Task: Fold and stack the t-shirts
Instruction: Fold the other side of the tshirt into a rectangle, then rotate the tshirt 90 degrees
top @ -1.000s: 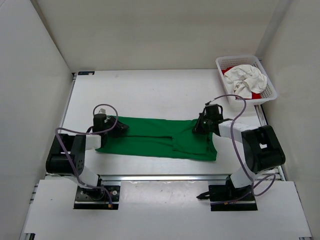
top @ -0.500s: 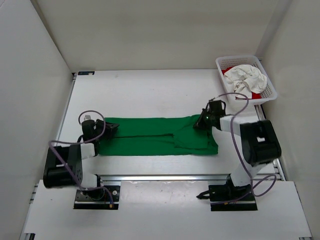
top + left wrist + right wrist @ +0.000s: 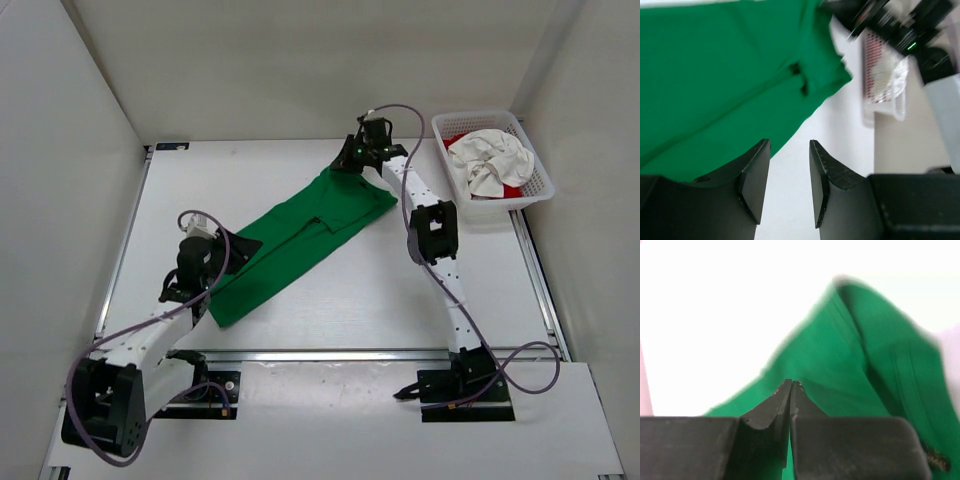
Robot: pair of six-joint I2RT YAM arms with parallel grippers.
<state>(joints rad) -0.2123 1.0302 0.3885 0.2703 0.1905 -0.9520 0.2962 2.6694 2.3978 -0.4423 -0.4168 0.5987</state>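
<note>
Since a second ago the green t-shirt (image 3: 300,235) has swung from lying straight across the near worktop (image 3: 330,310) to a long slant, its far end carried up towards the back and its near end left low on the left. I count three shirts: the green one is out on the worktop, and the off-white t-shirt (image 3: 490,160) and the red t-shirt (image 3: 512,190) are both bunched in the single white mesh basket (image 3: 540,180) at the far right corner, white heaped over red. The green shirt looks folded into a narrow strip, flat along most of its length and puckered at the far end. There are two arms. The right fingers (image 3: 790,385) are clenched tight at that far end, reaching well out, and seem to pinch the shirt's edge, though the blurred wrist view keeps me from being certain. The left fingers (image 3: 240,245) stand parted with nothing between them, over the shirt's edge near its lower end. The right arm's long forearm stretches across the worktop between shirt and basket, its cable looping above.
</note>
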